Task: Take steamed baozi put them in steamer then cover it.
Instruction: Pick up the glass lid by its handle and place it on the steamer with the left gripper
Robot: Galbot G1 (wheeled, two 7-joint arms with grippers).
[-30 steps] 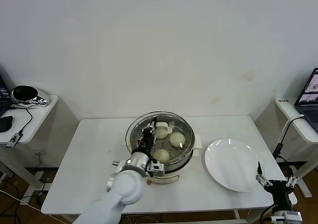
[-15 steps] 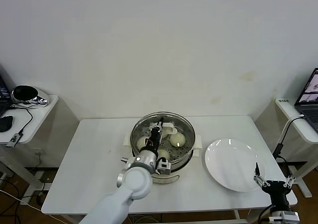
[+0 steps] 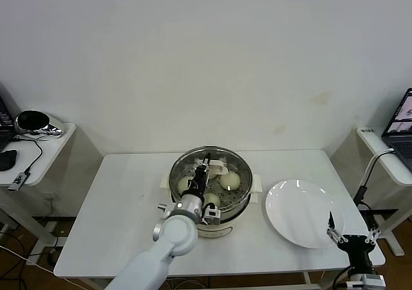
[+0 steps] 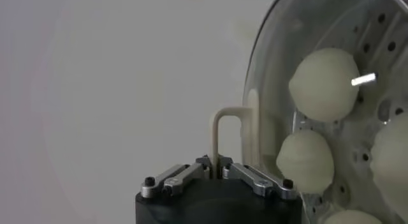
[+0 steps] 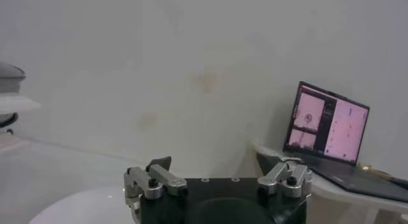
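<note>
— Where is the left arm?

— It reaches forward over the round shiny stainless-steel steamer at mid-table. The left gripper has its jaws clamped on the flat cream-white handle of the round clear glass cover.

— And the cover itself?

— Over the pot, its handle rising straight out from between the jaws. Whether the rim is seated, I cannot tell. The small cream-white dome-shaped baozi lie on the perforated tray beneath the glass.

— The right arm?

— The right gripper hangs at the table's near right corner, jaws apart, beside the flat white plate.
</note>
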